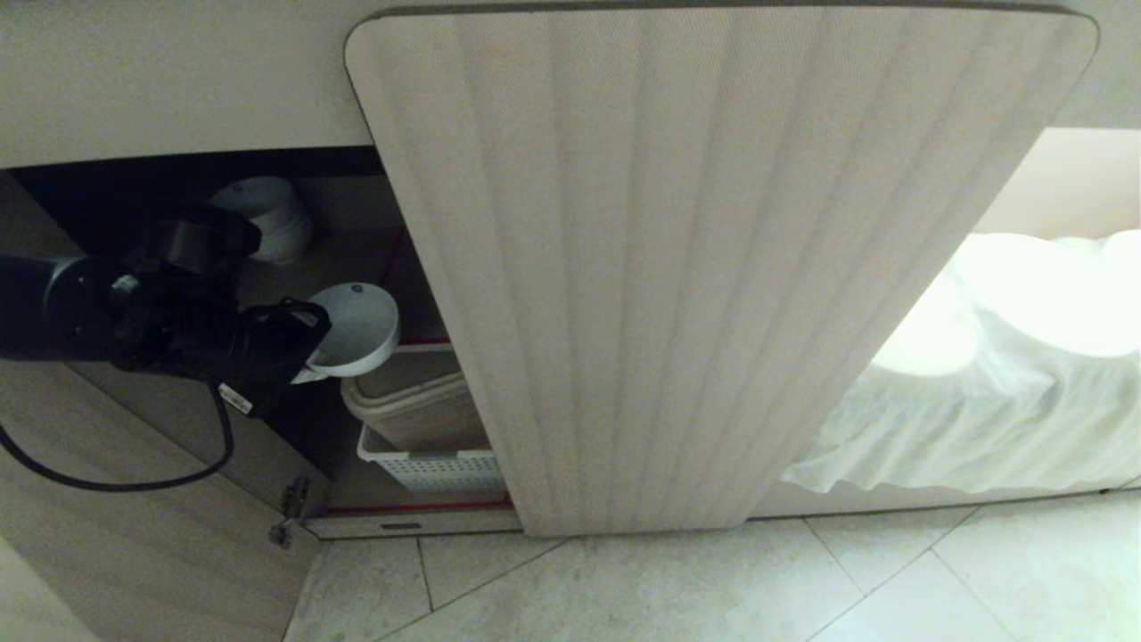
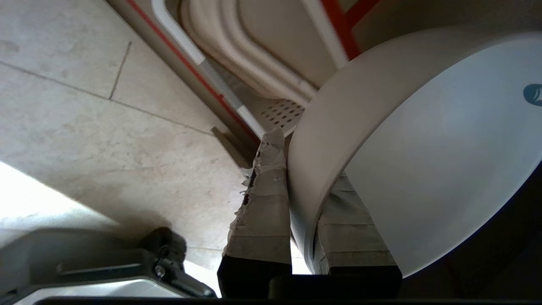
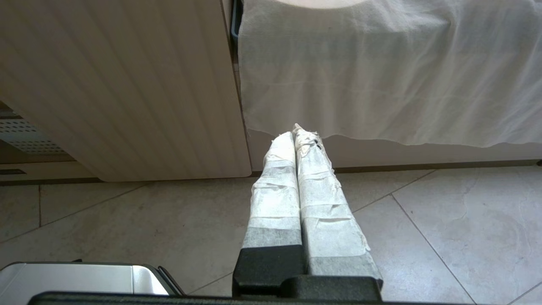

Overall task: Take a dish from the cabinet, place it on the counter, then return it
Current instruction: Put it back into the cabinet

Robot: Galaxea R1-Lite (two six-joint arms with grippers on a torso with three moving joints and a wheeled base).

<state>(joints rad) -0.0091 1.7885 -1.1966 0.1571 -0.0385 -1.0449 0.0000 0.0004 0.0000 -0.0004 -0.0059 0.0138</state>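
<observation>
My left gripper [image 1: 310, 357] is shut on the rim of the dish [image 1: 358, 326], a small white bowl held tilted on its side in the open left half of the cabinet [image 1: 357, 214]. In the left wrist view one taped finger [image 2: 266, 190] lies against the outside of the dish [image 2: 423, 169] and the other sits inside it. The dish hangs above the baskets, clear of the shelf. My right gripper [image 3: 296, 132] is shut on nothing, parked low over the floor tiles and facing the white cloth just right of the fluted door [image 3: 118, 84]. The counter is out of view.
A stack of white bowls [image 1: 267, 214] sits deeper on the dark shelf. Below the dish stand a beige basket [image 1: 419, 406] and a white perforated basket [image 1: 437, 468] behind a red-taped shelf edge [image 1: 419, 508]. The left door [image 1: 134, 499] hangs open. A white cloth [image 1: 980, 401] drapes the opening on the right.
</observation>
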